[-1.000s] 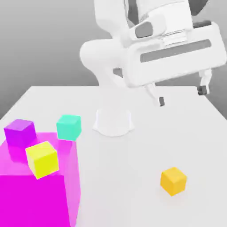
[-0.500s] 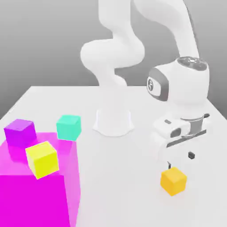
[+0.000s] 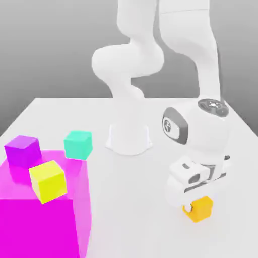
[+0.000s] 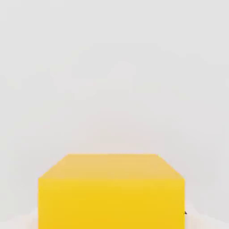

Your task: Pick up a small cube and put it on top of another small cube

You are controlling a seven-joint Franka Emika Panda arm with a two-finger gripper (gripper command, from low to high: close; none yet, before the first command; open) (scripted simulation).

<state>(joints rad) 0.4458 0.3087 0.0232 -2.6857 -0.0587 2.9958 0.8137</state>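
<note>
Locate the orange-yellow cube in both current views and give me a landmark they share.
Exterior view: the orange-yellow cube is low toward the exterior view's right, on the pale table, under the gripper.
Hand view: it is the large yellow block between the two pale fingers at the picture's edge.
Shared landmark: the pale tabletop around the cube.

Noted small cube (image 4: 112, 203) close up, yellow, two faces in sight, one duller than the other. Seen between pale sides of pincer (image 4: 112, 219), against light grey tabletop (image 4: 112, 67).
</note>
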